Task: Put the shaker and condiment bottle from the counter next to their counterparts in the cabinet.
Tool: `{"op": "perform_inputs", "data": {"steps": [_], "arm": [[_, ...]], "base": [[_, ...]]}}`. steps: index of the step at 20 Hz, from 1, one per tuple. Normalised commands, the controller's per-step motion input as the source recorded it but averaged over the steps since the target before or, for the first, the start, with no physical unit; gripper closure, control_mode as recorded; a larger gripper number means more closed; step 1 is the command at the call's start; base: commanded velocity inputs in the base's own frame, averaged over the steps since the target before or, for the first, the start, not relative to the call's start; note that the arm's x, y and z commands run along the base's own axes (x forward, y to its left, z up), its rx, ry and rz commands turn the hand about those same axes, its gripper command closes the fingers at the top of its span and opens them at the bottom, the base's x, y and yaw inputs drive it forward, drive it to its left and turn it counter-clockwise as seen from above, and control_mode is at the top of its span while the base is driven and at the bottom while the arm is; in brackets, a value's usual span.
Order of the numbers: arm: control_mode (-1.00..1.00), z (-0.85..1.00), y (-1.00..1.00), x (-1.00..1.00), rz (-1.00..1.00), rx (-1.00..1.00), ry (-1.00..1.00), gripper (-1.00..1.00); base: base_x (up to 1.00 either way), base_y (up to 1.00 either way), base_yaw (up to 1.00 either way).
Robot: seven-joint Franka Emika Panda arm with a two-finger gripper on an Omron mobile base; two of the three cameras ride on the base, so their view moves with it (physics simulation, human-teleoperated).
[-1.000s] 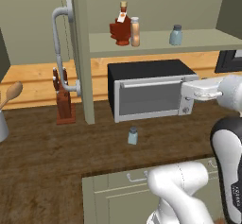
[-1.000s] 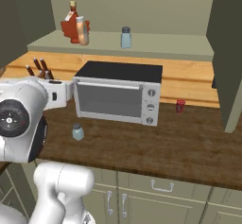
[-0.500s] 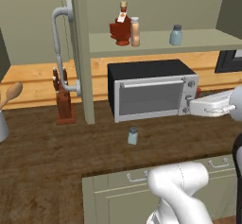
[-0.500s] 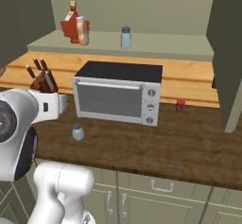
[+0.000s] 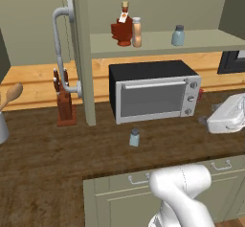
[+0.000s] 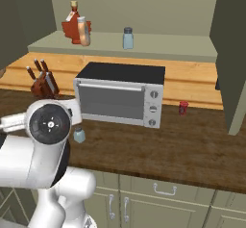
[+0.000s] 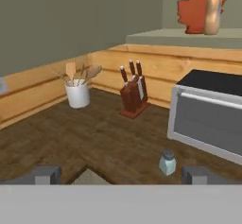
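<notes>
Pale blue-grey and upright, the shaker (image 7: 168, 163) stands on the dark wood worktop (image 7: 71, 138) in the lower right of the hand view, just in front of the toaster oven (image 7: 208, 119). It sits a little above and inside the right fingertip of the end effector (image 7: 120, 175), whose two dark tips are spread wide and hold nothing. So the shaker lies ahead and right of centre, its long axis vertical.

In the left base view the shaker (image 5: 135, 137) is at lower centre, well apart from the white hand at the right edge. On the cabinet shelf (image 5: 158, 43) at upper centre, the peach condiment bottle (image 5: 137, 32) already stands touching or just beside the dark red leaf-shaped bottle (image 5: 122, 27); the twin shaker (image 5: 178, 35) stands alone further right.
</notes>
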Motion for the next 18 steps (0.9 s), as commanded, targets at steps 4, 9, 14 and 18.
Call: {"op": "perform_inputs", "data": {"steps": [4, 9, 14, 18], "arm": [[-1.0, -1.0, 0.01, 0.0, 0.2, 0.0, -0.35, -1.0], [-1.0, -0.92, 0.11, 0.01, 0.15, 0.0, -0.31, -1.0], [-1.0, -0.88, 0.52, 0.16, 0.04, -0.05, -0.01, -1.0], [-1.0, -0.88, 0.33, 0.16, 0.06, -0.03, -0.07, -1.0]], "base": [[0.0, 0.0, 0.0], [0.0, 0.0, 0.0], [0.0, 0.0, 0.0], [0.0, 0.0, 0.0]]}}
